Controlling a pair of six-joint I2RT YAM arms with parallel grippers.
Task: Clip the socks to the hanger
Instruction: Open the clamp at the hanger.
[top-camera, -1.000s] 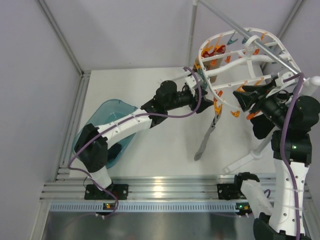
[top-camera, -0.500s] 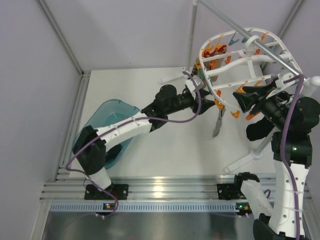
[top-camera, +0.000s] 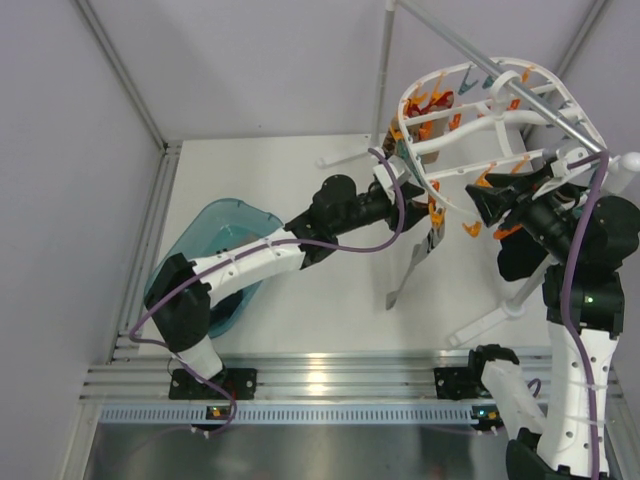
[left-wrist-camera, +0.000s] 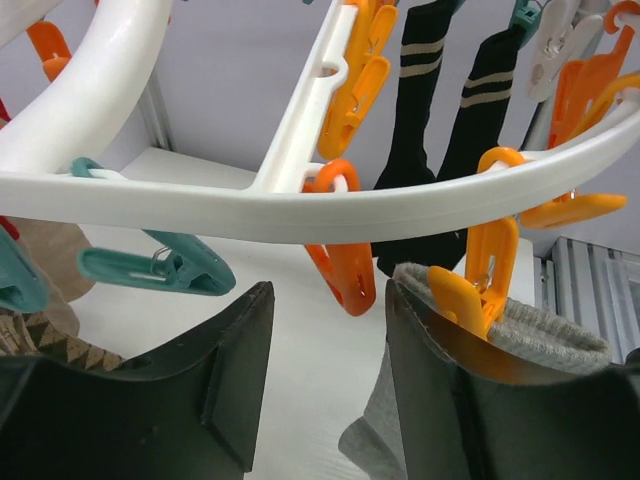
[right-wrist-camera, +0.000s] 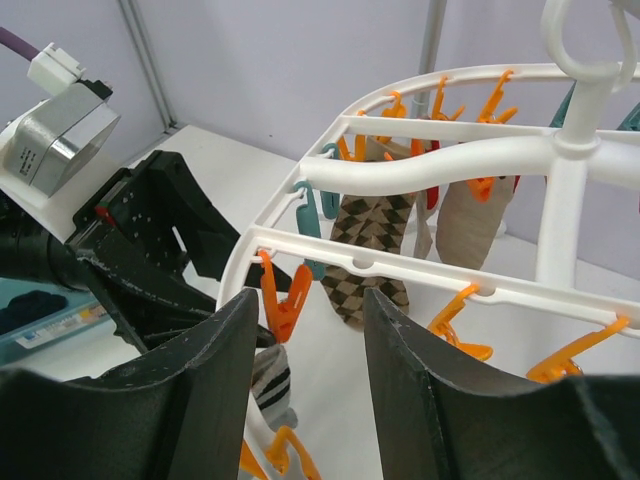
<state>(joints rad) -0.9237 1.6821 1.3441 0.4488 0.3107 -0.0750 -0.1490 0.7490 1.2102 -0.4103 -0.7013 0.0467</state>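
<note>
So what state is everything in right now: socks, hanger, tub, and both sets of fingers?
White plastic oval hanger: hung up, partly filled.
Grey fabric sock: clipped in an orange plastic peg, dangling.
Black pale-striped socks: hanging from the frame.
Brown zigzag sock: clipped, hanging.
Translucent teal plastic tub: something dark inside.
Left arm's fingers: apart, gripping nothing.
Right arm's fingers: apart, nothing between them.

Glossy white plastic hanger (left-wrist-camera: 250, 205), smooth orange pegs (left-wrist-camera: 345, 275), ribbed grey cloth sock (left-wrist-camera: 545, 335).

The left pincer (left-wrist-camera: 327, 330) hides part of the grey sock (left-wrist-camera: 545, 332); the striped socks (left-wrist-camera: 420, 150) are cropped on top.
</note>
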